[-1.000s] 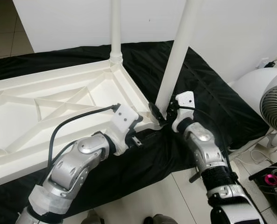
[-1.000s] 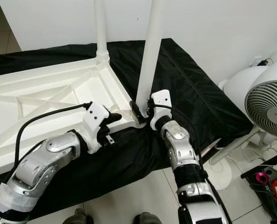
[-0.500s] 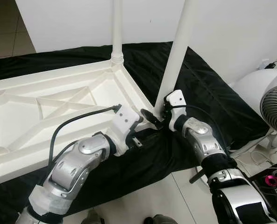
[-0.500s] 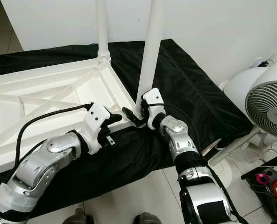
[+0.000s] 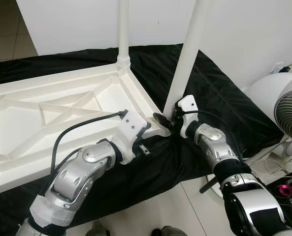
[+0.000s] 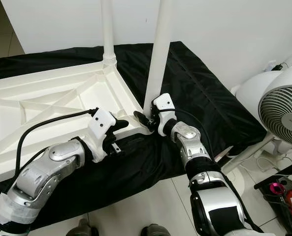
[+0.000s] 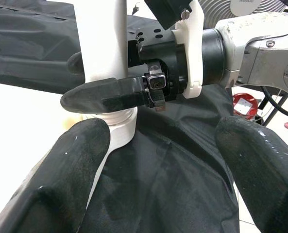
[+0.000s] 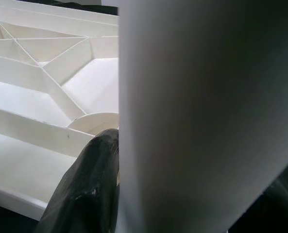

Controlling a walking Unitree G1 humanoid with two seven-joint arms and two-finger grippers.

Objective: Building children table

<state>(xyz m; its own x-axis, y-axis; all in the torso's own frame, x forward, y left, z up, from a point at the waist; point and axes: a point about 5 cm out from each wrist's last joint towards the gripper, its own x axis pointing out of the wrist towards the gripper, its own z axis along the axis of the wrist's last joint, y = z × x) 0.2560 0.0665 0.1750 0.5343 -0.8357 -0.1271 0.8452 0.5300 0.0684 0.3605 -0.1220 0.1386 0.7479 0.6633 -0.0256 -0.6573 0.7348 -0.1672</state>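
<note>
While the right gripper (image 5: pixel 166 121) clamps the foot of the near white plastic table leg (image 5: pixel 187 54), its wrist has slid slightly right since half a second ago. Leg's long axis runs upright, leaning right, seated in the corner of the upturned white ribbed tabletop (image 5: pixel 47 110) on black cloth (image 5: pixel 219 98). Left gripper (image 7: pixel 158 160) hangs spread just beside that corner, gripping nothing.

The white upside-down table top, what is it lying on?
The white ribbed plastic table top lies on a black crinkly sheet, which spreads out past its edges. What is beneath the sheet is covered; pale floor tiles show in front.
</note>
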